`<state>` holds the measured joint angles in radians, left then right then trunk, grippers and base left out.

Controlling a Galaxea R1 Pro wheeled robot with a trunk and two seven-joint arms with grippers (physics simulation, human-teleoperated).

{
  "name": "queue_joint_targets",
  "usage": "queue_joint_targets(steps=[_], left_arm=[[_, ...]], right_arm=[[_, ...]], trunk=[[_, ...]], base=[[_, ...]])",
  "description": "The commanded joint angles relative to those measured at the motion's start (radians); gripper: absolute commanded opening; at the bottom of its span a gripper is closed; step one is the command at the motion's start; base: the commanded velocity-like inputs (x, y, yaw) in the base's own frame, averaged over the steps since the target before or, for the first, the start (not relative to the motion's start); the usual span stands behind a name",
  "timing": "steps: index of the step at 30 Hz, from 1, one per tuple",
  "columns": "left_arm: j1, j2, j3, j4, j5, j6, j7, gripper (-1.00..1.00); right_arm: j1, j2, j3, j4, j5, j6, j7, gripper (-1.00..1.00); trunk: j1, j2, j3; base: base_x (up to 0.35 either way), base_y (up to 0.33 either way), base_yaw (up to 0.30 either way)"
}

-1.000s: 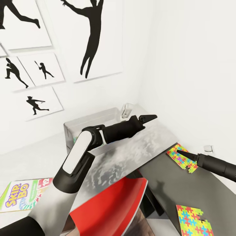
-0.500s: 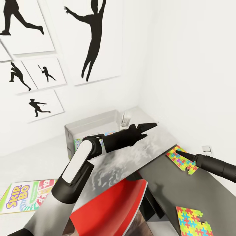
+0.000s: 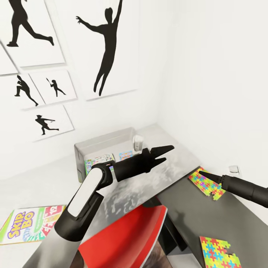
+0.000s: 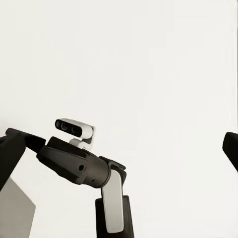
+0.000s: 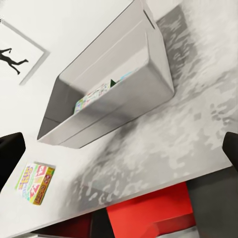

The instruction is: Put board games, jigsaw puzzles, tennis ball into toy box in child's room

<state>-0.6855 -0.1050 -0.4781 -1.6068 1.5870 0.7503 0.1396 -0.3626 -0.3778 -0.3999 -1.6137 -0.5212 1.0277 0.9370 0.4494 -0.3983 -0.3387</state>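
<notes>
The grey toy box (image 3: 106, 143) stands on the pale table (image 3: 175, 160) near the wall corner, with printed board games (image 3: 98, 160) lying inside; the right wrist view also shows the toy box (image 5: 111, 106). My left gripper (image 3: 162, 154) hangs open and empty just right of the box, above the tabletop. A Skip-Bo board game (image 3: 29, 225) lies flat far left. Two jigsaw puzzles (image 3: 206, 183) (image 3: 219, 253) rest on the dark-grey section. My right gripper (image 3: 201, 172) hovers at the farther puzzle's corner, its fingertips (image 5: 10, 151) spread wide. Tennis ball and bed are out of view.
A red chair (image 3: 128, 236) is tucked against the table's front edge below my left arm. White walls meet in a corner behind the box, hung with black silhouette pictures (image 3: 108, 48). A wrist camera sits on my right arm.
My left gripper has sunk lower toward the tabletop and its fingers now show apart. The head view has shifted slightly, so the games inside the box show. The right arm has hardly moved.
</notes>
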Motion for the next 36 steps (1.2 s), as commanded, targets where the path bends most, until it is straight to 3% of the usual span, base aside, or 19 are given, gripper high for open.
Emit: queue_joint_targets(steps=[1,21,36], left_arm=[[-0.001,0.0,0.001,-0.001,0.01,0.003,0.01,1.0],[0.01,0.008,0.001,-0.001,0.004,0.003,-0.013,1.0],[0.01,0.024,0.009,-0.001,0.004,0.003,-0.022,1.0]], right_arm=[[-0.001,0.0,-0.001,0.0,0.004,0.003,0.005,1.0],[-0.001,0.0,0.0,0.0,0.004,0.003,0.006,1.0],[-0.001,0.0,0.0,0.0,0.004,0.003,0.006,1.0]], trunk=[[0.001,-0.002,0.0],[0.001,-0.002,0.032],[0.001,-0.002,0.057]], base=[[0.0,0.0,0.0],[-0.188,0.0,0.0],[-0.051,0.0,0.0]])
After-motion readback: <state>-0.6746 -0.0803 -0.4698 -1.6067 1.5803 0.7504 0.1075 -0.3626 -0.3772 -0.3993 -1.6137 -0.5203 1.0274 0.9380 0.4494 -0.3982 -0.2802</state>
